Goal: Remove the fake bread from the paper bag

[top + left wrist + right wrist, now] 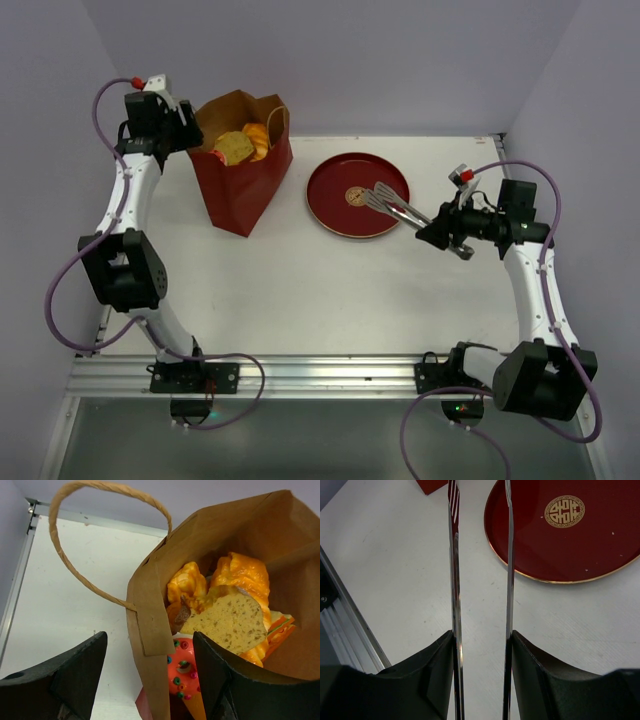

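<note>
The dark red paper bag [240, 190] stands upright at the back left, its mouth open and its brown inside [150, 610] showing. The fake bread [245, 145] fills it: a speckled bread slice [230, 622], orange braided pieces [245, 575] and an orange sprinkled doughnut [182, 675]. My left gripper [150, 640] is open at the bag's rim [185, 125], one finger outside and one inside, with the paper wall between them. My right gripper [482, 635] holds metal tongs [454, 555], whose tips reach over the plate [395, 205].
A round dark red plate [335, 195] with a gold emblem lies right of the bag, with nothing on it but the tong tips above. The bag's cord handle [75, 570] loops out to the left. The aluminium rail [300, 375] runs along the near edge.
</note>
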Tool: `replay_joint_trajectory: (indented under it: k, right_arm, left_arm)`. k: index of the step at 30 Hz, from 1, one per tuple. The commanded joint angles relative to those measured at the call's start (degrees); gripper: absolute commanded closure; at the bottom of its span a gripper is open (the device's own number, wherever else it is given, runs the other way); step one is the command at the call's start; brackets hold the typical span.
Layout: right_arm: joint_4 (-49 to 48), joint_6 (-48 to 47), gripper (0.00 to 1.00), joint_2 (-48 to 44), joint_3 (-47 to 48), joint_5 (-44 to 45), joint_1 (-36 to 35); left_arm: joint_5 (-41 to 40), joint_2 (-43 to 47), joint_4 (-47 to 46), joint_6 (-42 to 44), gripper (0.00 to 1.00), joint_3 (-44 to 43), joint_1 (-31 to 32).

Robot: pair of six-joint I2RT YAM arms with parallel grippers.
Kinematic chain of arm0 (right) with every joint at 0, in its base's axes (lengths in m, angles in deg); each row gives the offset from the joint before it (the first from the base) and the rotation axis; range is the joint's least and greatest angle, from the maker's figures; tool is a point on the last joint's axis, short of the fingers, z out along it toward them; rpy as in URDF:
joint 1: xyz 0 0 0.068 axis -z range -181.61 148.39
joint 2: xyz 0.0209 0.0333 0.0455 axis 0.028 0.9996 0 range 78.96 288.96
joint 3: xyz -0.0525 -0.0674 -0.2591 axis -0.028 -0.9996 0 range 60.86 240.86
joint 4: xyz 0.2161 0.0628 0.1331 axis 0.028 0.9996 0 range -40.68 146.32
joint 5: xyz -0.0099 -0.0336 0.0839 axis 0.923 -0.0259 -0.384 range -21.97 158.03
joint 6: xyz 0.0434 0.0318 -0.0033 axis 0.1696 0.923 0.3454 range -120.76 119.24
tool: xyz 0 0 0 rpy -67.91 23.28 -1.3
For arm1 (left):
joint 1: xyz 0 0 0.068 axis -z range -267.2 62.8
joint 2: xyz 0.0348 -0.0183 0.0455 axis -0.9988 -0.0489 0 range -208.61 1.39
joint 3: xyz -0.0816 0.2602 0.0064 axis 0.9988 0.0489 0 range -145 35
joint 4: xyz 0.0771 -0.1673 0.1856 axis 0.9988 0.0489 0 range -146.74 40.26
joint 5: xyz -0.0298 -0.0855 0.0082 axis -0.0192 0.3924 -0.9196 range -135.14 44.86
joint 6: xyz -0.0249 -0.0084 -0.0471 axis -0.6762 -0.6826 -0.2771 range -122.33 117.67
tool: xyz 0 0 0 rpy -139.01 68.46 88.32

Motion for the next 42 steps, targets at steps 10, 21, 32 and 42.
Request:
replay_joint_trajectory:
  k: [10,21,32,42]
  right_arm:
    - [0.0,-1.3,0.52,-0.2,1.3,-2.1,-0.1]
    - [-0.1,-1.0,0.53,-0.8,1.2,-1.8,0.3]
    - [0.1,-1.0,0.54,-1.9,1.9,-2.3,0.3]
    - [4.7,-3.3,0.55,-0.9,10.8,-1.6,-4.0]
  left_arm:
    - [7.8,-8.4,-3.3,0.5,0.37,-3.3,-2.0]
    - [19.4,-6.8,-7.7,-4.0,0.88,-3.3,-4.0]
    - [24.0,1.5,-14.0,-1.7,1.00,1.2,-4.1]
    - [23.0,12.9,-21.3,-0.5,1.00,15.9,-0.7]
